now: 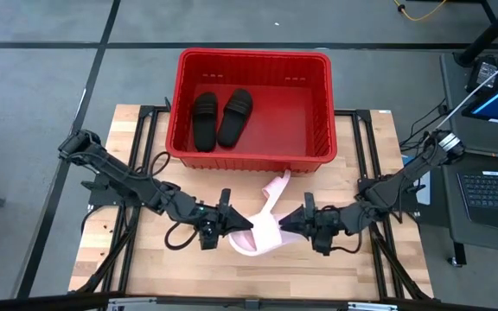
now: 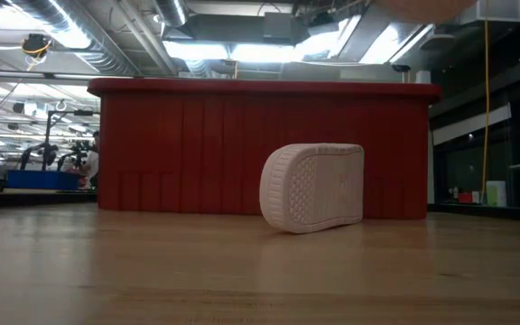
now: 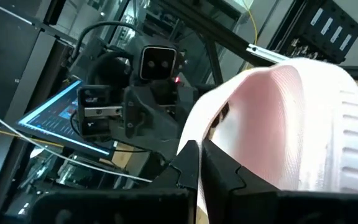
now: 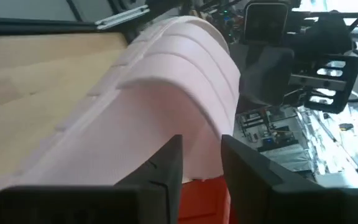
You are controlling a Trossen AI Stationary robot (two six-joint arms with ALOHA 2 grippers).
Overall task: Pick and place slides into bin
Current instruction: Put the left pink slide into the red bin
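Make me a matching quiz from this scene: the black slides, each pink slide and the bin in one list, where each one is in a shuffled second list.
Things:
1. black slides
2. tipped pink slide
3. other pink slide
4. bin

Places:
A. between the left pincer and right pincer
B. at the table's far edge
C. standing on its edge just in front of the bin
D. lying side by side inside the bin

Pairs: 1-D, 2-C, 3-A, 4-B
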